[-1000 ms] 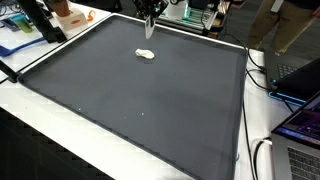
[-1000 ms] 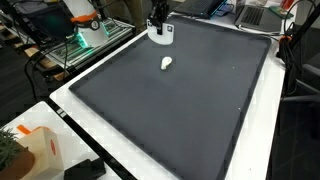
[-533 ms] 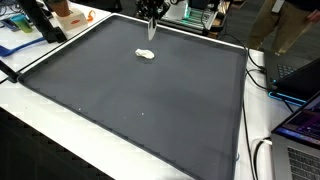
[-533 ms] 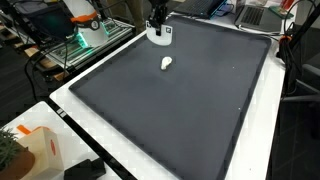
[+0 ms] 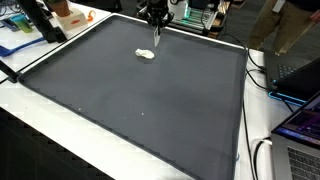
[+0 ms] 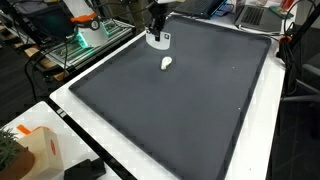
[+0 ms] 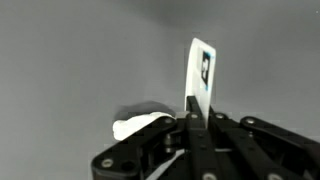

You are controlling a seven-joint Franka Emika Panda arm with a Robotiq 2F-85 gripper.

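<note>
My gripper [image 7: 192, 118] is shut on a thin white card [image 7: 202, 72] with a small dark mark, held upright between the fingers. In both exterior views the gripper [image 5: 155, 30] [image 6: 157, 28] hangs over the far edge of a large dark mat [image 5: 140, 110] [image 6: 180, 110], with the card [image 6: 159, 40] at its tips. A small white crumpled object [image 5: 146, 55] [image 6: 166, 63] lies on the mat a short way in front of the gripper. It also shows in the wrist view [image 7: 140, 125], just left of the fingers.
The mat sits on a white table [image 5: 60, 150]. An orange and white item [image 6: 82, 25] and a green-lit device stand beyond the mat. Cables [image 5: 262, 160] and a laptop [image 5: 300, 140] lie along one side. A carton [image 6: 35, 150] stands at the near corner.
The gripper has shifted slightly sideways along the far edge of the mat with the card still in it. The small white object has not moved.
</note>
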